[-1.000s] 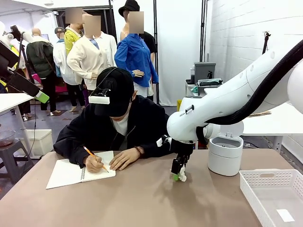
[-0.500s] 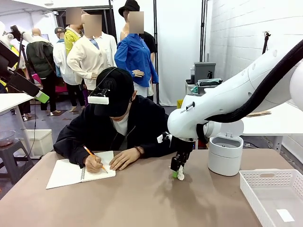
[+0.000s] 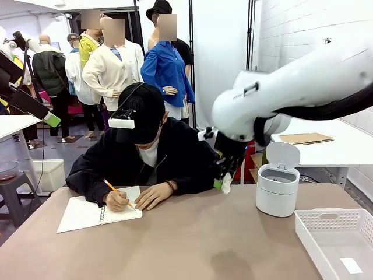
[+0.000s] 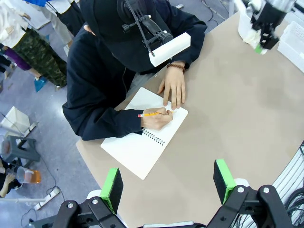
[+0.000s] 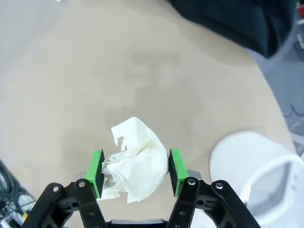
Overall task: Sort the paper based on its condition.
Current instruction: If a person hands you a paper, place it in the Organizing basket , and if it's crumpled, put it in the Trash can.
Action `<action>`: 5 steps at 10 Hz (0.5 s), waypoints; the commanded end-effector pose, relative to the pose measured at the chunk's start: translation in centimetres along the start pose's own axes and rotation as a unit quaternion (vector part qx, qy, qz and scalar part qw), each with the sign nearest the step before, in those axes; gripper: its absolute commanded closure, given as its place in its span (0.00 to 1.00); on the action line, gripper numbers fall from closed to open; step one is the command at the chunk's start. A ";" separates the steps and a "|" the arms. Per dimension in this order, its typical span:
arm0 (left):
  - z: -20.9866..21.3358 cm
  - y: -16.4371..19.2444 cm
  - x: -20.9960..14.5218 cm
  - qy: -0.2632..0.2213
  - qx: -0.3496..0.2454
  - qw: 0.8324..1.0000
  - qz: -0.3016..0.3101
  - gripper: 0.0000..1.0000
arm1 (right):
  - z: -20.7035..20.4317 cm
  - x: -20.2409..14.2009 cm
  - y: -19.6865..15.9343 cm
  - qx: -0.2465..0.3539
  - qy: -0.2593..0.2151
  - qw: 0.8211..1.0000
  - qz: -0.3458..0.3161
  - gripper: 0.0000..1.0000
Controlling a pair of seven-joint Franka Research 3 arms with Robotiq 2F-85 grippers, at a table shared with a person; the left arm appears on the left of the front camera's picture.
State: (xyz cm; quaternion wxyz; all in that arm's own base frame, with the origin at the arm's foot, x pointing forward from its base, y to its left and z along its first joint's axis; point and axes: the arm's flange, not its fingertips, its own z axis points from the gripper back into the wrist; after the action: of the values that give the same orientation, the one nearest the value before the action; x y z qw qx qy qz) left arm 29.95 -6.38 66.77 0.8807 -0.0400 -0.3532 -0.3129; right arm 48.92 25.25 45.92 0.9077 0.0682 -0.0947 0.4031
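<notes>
The right end effector [image 3: 224,178], clenched on the crumpled paper ball [image 5: 135,167], has lifted it off the tabletop [image 3: 175,245] into the air left of the white bin [image 3: 278,188], so the pick seems done and the drop remains.

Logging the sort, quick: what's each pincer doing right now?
Left pincer: open, empty.
Right pincer: closed on the crumpled paper ball.
</notes>
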 end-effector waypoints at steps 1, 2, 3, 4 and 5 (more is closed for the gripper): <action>0.1 0.1 0.0 0.000 -0.002 1.000 0.002 0.00 | 3.6 -3.2 -1.2 -0.010 0.008 1.000 -0.001 0.34; 0.1 0.1 0.0 0.000 -0.002 1.000 0.002 0.00 | 5.1 -4.1 -2.2 -0.042 0.005 0.999 -0.017 0.34; 0.1 0.1 0.0 0.000 -0.002 1.000 0.002 0.00 | 5.9 -4.7 -3.4 -0.068 -0.004 0.997 -0.024 0.34; 0.1 0.1 0.0 0.000 -0.002 1.000 0.002 0.00 | 6.4 -5.2 -5.0 -0.091 0.004 0.995 -0.033 0.34; 0.1 0.1 0.0 0.000 -0.002 1.000 0.002 0.00 | 6.9 -5.4 -6.4 -0.116 0.000 0.992 -0.047 0.34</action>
State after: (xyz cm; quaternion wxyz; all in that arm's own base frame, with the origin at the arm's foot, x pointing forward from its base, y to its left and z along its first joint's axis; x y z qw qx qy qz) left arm 29.96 -6.37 66.78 0.8807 -0.0401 -0.3533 -0.3129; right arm 48.79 15.81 52.16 0.9231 -0.0066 -0.1255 0.3634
